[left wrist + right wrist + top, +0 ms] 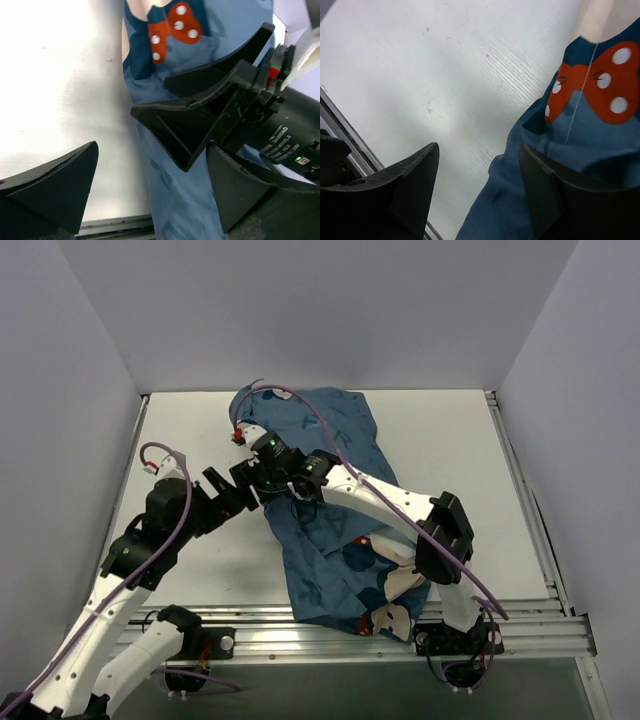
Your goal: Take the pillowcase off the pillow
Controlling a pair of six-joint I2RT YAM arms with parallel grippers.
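Right wrist view: right pincer [479,150] spread wide, nothing between its fingers. The left edge of the pillowcase [335,430] runs through the gap, with bare table [440,460] beside it.

Left wrist view: left pincer [152,162] also agape and empty, facing that same edge. The right pincer's black fingers cross between its own.

Top view: both pincers meet at the pillowcase's left edge, about midway along it. The right arm [385,502] reaches right across the pillowcase to get there, probably so both can pinch the same stretch of cloth.

Red polka-dot bow [610,87] sits just inside that edge, by the pincers. The pillowcase lies rumpled, lengthwise from the table's far end to the near rail.

No bare pillow shows; I judge it to be inside the pillowcase. Removal looks barely started.
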